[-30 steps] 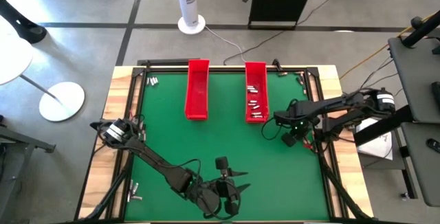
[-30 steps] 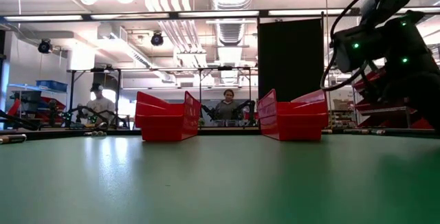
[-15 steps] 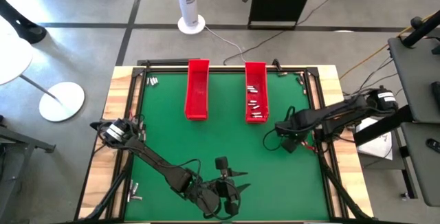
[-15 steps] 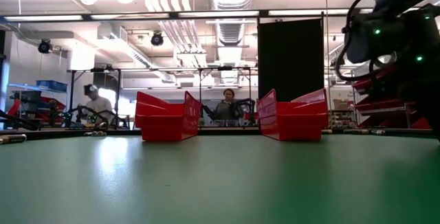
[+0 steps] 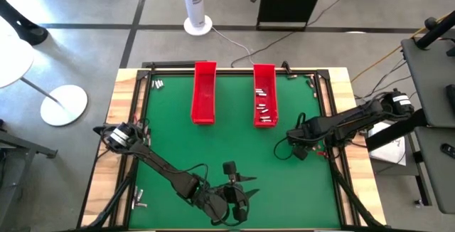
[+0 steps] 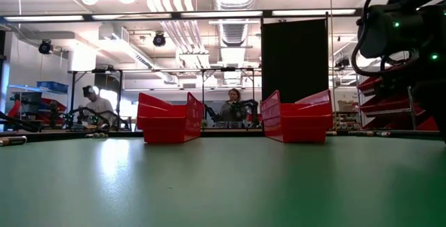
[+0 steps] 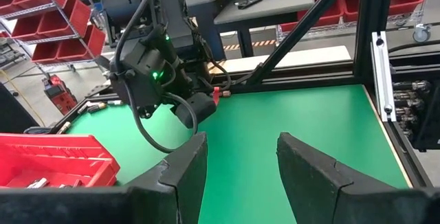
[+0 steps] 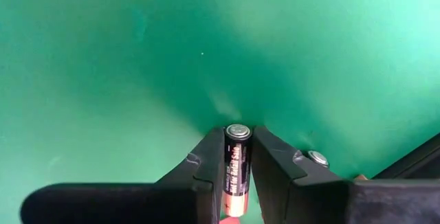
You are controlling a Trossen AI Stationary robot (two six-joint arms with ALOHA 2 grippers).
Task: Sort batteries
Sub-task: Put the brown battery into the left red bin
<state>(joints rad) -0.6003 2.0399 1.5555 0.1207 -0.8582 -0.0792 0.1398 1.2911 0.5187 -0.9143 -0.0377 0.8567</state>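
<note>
A green surface (image 5: 227, 139) seen from above, partway through a battery sort. Going left to right: a few loose batteries (image 5: 157, 84) lie at the far left corner, and a few more (image 5: 139, 202) sit just off the near left edge. The left tool (image 5: 238, 189) waits over the near edge, its fingers apart and holding nothing. Two red trays stand against the far edge; the left tray (image 5: 204, 93) looks empty, while the right tray (image 5: 264, 95) already holds several batteries. More batteries (image 5: 313, 82) lie near the far right corner. The right tool (image 5: 301, 149) hovers low near the right edge, pinched shut on a battery (image 8: 236, 170) held between its fingers, as its wrist view shows. By my judgement some batteries are sorted, one is in transit, and the scattered ones remain.
</note>
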